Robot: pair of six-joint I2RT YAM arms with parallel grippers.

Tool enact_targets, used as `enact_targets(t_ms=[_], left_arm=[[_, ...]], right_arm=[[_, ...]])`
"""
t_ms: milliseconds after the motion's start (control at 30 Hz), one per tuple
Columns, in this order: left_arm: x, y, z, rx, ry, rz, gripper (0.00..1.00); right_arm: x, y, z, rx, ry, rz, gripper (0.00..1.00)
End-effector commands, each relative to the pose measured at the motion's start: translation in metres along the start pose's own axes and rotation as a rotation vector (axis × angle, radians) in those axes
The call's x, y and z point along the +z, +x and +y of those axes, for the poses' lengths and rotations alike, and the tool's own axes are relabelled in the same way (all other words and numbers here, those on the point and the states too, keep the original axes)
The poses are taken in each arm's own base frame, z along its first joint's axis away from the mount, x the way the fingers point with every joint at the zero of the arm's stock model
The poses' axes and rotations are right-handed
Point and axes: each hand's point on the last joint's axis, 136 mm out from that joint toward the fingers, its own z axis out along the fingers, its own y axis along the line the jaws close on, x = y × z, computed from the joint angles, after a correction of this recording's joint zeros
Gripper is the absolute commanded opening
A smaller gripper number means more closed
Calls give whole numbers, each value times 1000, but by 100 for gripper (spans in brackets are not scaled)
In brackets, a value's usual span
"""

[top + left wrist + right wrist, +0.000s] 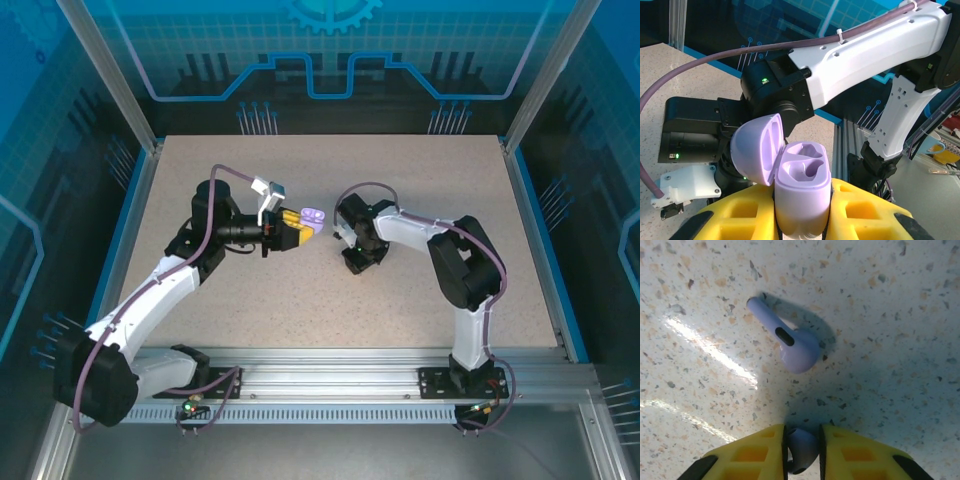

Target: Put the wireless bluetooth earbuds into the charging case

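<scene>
right wrist: earbud point(801, 449) in right gripper point(802, 434)

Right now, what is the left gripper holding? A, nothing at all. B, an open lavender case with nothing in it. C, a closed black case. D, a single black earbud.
B: the left gripper is clamped on the lavender charging case, whose lid is swung open and whose two wells are empty.
</scene>
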Motion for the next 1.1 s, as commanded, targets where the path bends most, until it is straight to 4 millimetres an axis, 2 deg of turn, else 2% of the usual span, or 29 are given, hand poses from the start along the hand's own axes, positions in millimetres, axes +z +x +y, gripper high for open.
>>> enact_targets(t_ms=[0, 500, 700, 1067], left_arm=[[-4, -8, -3, 14, -3, -13, 10], [3, 4, 12, -52, -14, 1, 9], [7, 11, 16, -82, -14, 14, 8], [8, 9, 17, -73, -17, 16, 8]], right_arm=[[-7, 4, 10, 17, -41, -22, 22], [-44, -4, -6, 98, -73, -196, 20], [-41, 1, -8, 105, -76, -182, 20], [-30, 7, -11, 104, -53, -139, 20]])
